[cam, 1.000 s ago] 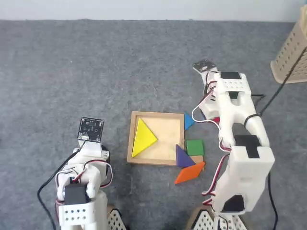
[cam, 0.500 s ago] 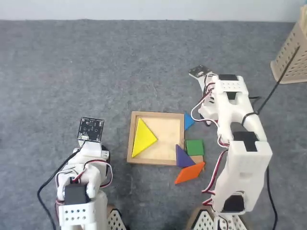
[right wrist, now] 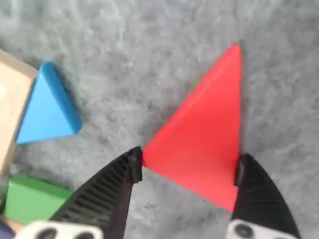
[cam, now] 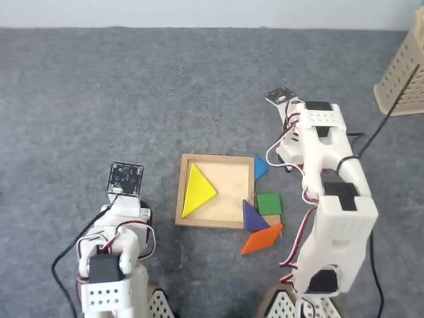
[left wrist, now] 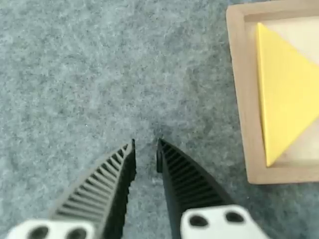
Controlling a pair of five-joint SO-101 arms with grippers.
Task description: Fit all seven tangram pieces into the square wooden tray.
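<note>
Done: one piece, the yellow triangle, lies flat inside the tray.
Left to do: six pieces are outside the tray. The blue triangle, green square, purple triangle, brown piece and orange piece are bunched by its right side.
Red triangle: on the grey desk, near the blue one.
Right tool: open wide, one finger at each side of the red triangle.
Left tool: almost closed, holding nothing, near the tray.
My guess: barely started.
</note>
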